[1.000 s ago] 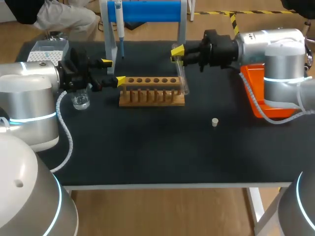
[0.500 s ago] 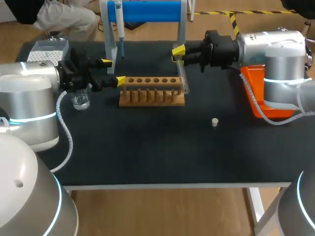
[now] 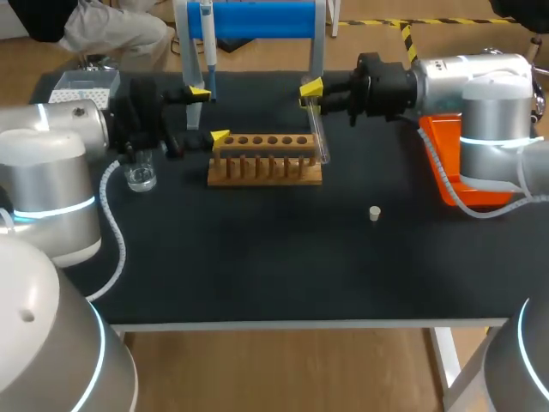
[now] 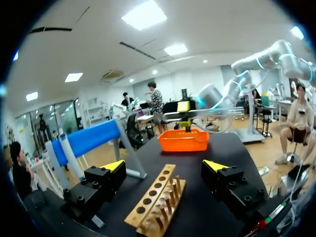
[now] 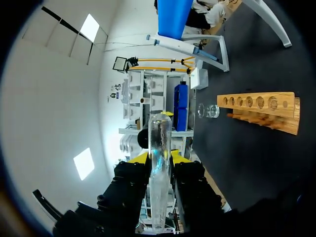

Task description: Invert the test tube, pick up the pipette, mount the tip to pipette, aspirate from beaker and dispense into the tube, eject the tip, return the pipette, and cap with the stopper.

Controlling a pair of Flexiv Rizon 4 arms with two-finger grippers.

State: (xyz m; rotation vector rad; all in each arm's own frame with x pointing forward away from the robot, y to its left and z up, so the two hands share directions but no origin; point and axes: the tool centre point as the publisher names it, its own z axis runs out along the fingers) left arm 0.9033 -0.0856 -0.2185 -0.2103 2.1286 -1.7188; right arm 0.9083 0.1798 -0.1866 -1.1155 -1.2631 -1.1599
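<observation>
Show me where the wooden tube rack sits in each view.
Head view: rack mid-table, its right end by the test tube.
Left wrist view: rack ahead of the open left hand, between its fingers.
Right wrist view: rack beyond the test tube, near the beaker.
Shared landmark: the blue stand.

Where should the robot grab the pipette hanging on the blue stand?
The pipette hangs upright on the blue stand, thin end down. So probably grip its thick white upper body, the open left gripper coming in level from the front, one finger each side.
</observation>
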